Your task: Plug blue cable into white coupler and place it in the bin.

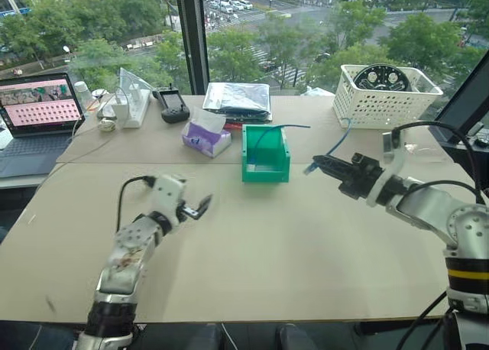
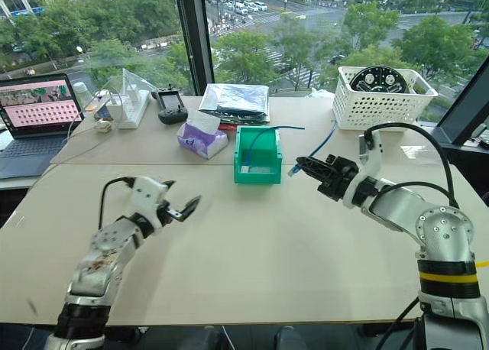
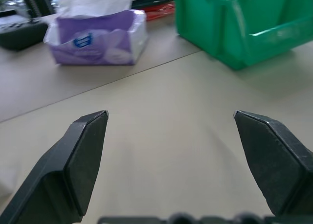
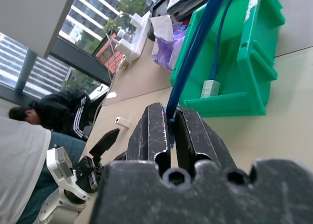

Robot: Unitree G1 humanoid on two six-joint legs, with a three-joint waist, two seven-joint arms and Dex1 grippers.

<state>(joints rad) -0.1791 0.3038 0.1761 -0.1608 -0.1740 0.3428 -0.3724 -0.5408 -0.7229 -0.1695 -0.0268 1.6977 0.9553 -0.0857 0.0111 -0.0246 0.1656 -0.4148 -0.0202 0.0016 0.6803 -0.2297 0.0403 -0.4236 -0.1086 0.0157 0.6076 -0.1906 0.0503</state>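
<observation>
The right gripper is pinching the blue cable — light, limp, best held near its plug — beside the green bin holding a white coupler already on another cable, while the left gripper is hovering wide open.

bin mid-table, tissue box left of it, basket behind to the right.
</observation>
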